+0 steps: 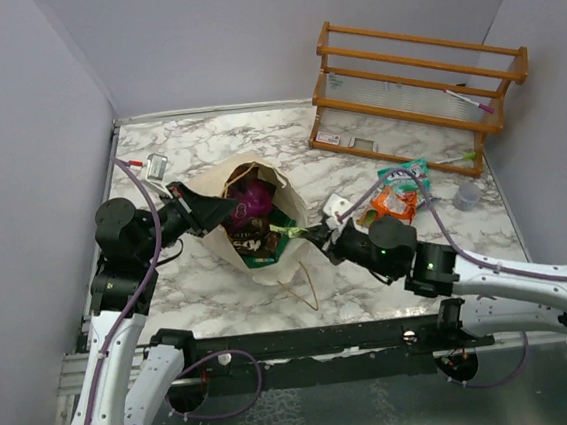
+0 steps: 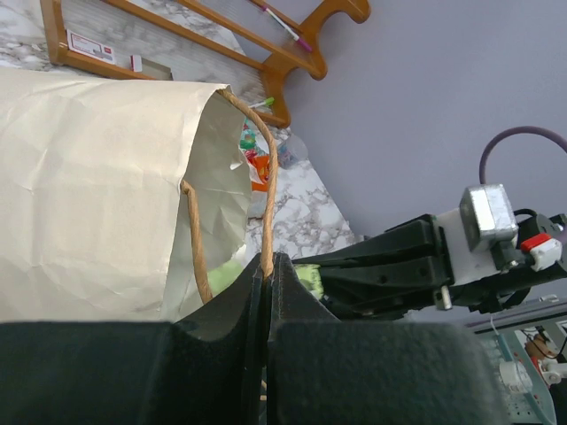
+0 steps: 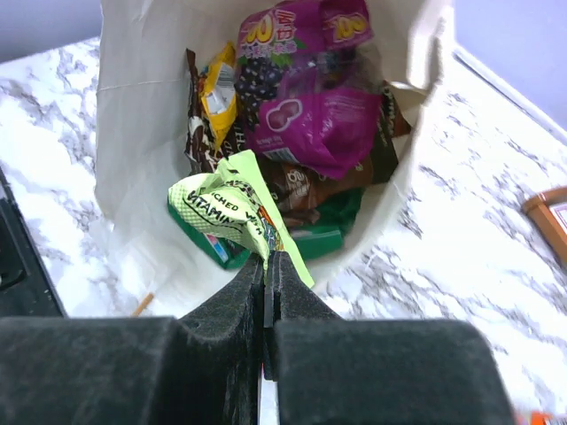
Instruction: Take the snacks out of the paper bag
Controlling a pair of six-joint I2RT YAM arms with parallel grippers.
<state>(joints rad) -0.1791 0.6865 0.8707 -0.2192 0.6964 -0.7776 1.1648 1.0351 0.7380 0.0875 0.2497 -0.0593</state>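
The paper bag (image 1: 279, 188) stands upright on the marble table, mouth upward. My left gripper (image 2: 268, 261) is shut on its brown cord handle (image 2: 271, 177), holding the mouth up. At the bag's mouth, my right gripper (image 3: 267, 258) is shut on the corner of a light-green packet (image 3: 229, 205). Inside the bag (image 3: 142, 106) lie a magenta-purple packet (image 3: 310, 115), a yellow one (image 3: 217, 88), a dark brown one (image 3: 301, 190) and a green bag (image 3: 328, 232). From above, the right gripper (image 1: 311, 235) sits at the bag's near right rim.
An orange and a green packet (image 1: 402, 193) lie on the table right of the bag, next to a clear plastic cup (image 1: 468, 196). An orange wooden rack (image 1: 412, 85) stands at the back right.
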